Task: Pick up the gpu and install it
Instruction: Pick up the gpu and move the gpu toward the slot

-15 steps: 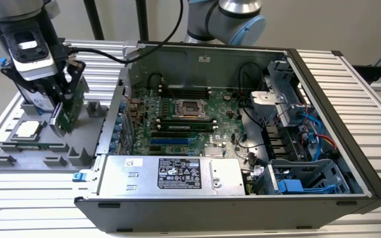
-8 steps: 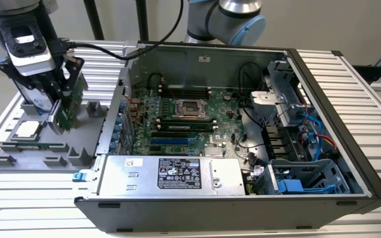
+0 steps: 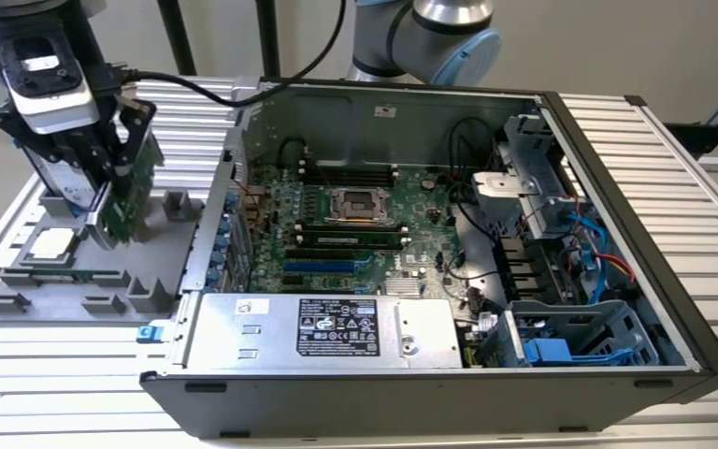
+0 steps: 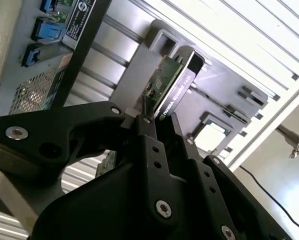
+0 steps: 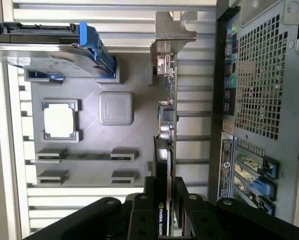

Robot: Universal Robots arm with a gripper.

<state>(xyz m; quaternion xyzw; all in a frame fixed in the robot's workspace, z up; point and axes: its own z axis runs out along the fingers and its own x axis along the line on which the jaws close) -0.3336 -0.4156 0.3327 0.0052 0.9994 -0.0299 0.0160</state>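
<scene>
The gpu (image 3: 130,201) stands on edge over the grey parts tray (image 3: 35,309) at the exterior view's left, green board face showing. My gripper (image 3: 112,168) is shut on its upper edge. In both wrist views the black fingers clamp the card: in the first, the gpu (image 5: 167,117) runs away from my gripper (image 5: 164,197) and ends in its silver bracket (image 5: 173,30). In the second wrist view the gpu (image 4: 172,87) rises out of my gripper (image 4: 157,125), black shroud on one side and green board on the other. Whether its lower edge touches the tray, I cannot tell.
The open computer case (image 3: 658,234) lies at the exterior view's right of the tray, motherboard (image 3: 347,234) exposed. In the tray are a silver hard drive (image 5: 44,42) with blue rails, a processor (image 5: 58,121) and a memory stick (image 5: 84,156). The power supply (image 3: 322,329) fills the case's near side.
</scene>
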